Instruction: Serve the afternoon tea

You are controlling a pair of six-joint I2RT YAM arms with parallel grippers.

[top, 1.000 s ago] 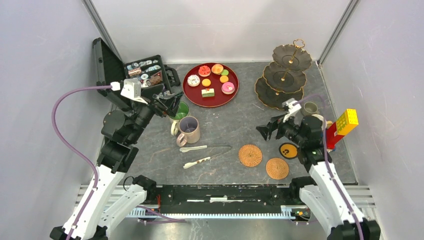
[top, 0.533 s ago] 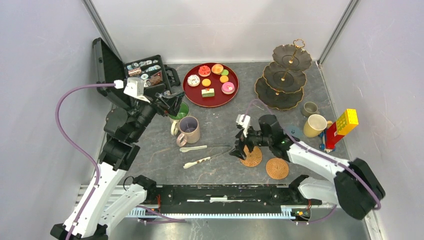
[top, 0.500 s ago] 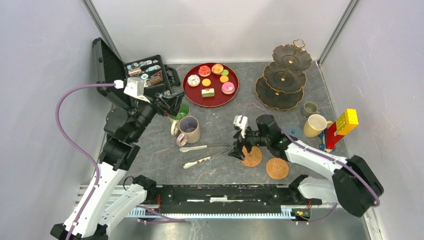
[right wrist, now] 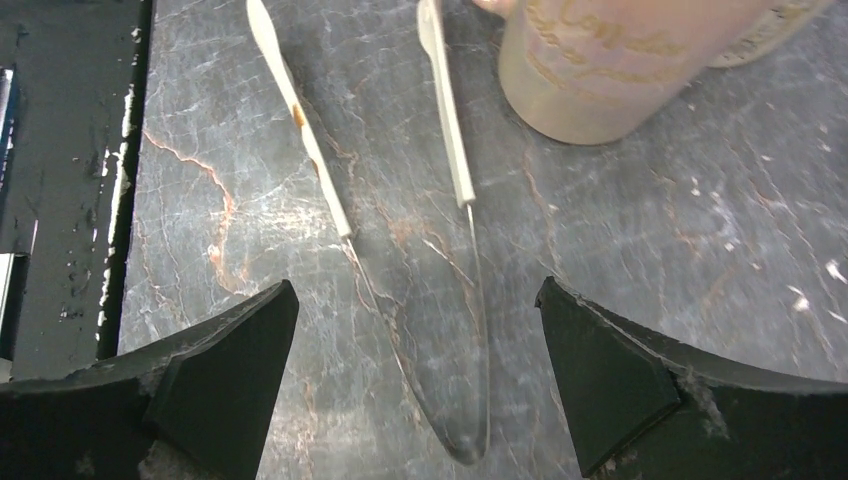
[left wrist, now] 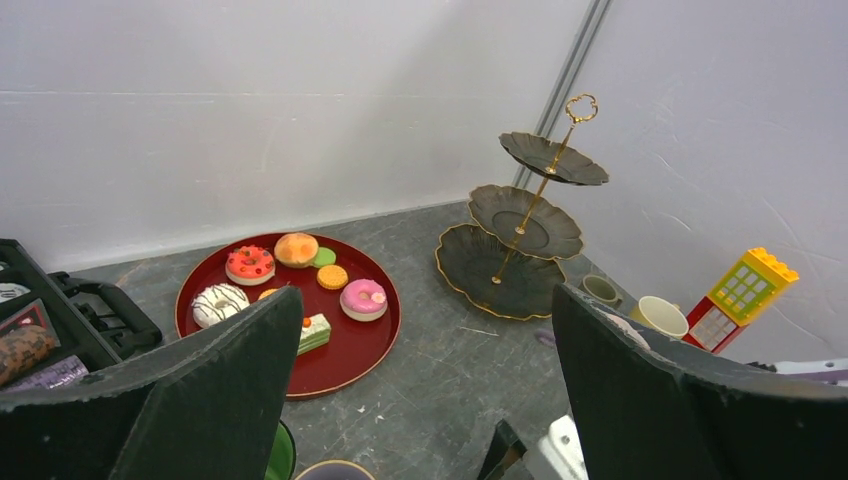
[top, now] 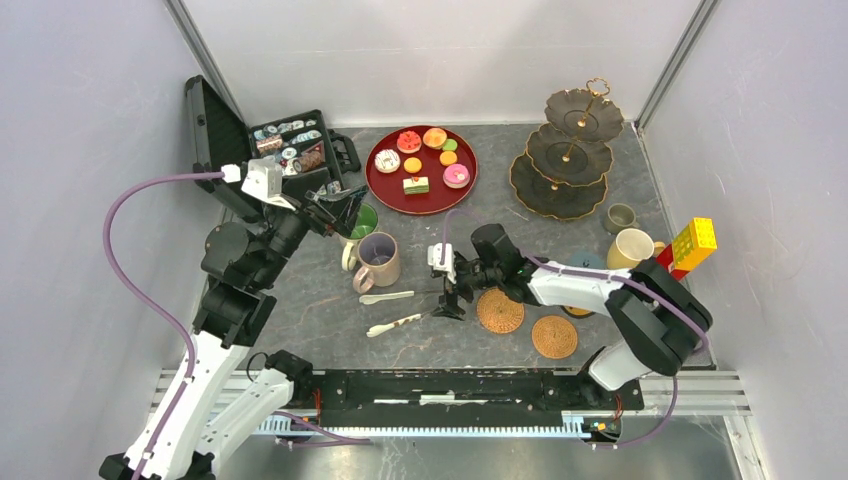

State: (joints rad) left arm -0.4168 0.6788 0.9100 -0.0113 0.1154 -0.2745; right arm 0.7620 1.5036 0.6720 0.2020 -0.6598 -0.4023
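Observation:
Toy cakes [top: 420, 165] lie on the round red tray [top: 383, 186] at the back; they also show in the left wrist view [left wrist: 362, 298]. The dark three-tier stand [top: 568, 150] stands empty at the back right. The beige mug [top: 378, 260] and green-lined mug [top: 363, 220] stand left of centre. The yellow mug [top: 630, 250] and small grey mug [top: 620, 216] stand at the right. My left gripper [top: 340, 212] is open and empty above the green-lined mug. My right gripper [top: 450, 297] is open, low over the hinge end of the tongs [right wrist: 455, 350], with one jaw on each side.
The tongs [top: 412, 308] lie in front of the beige mug [right wrist: 610, 60]. Two woven coasters [top: 500, 310] lie right of my right gripper. An open black case [top: 290, 150] stands at the back left. A red and yellow toy block [top: 690, 248] stands by the right wall.
My right arm has swung left, from beside the yellow mug across the coasters to the tongs. My left arm has hardly moved.

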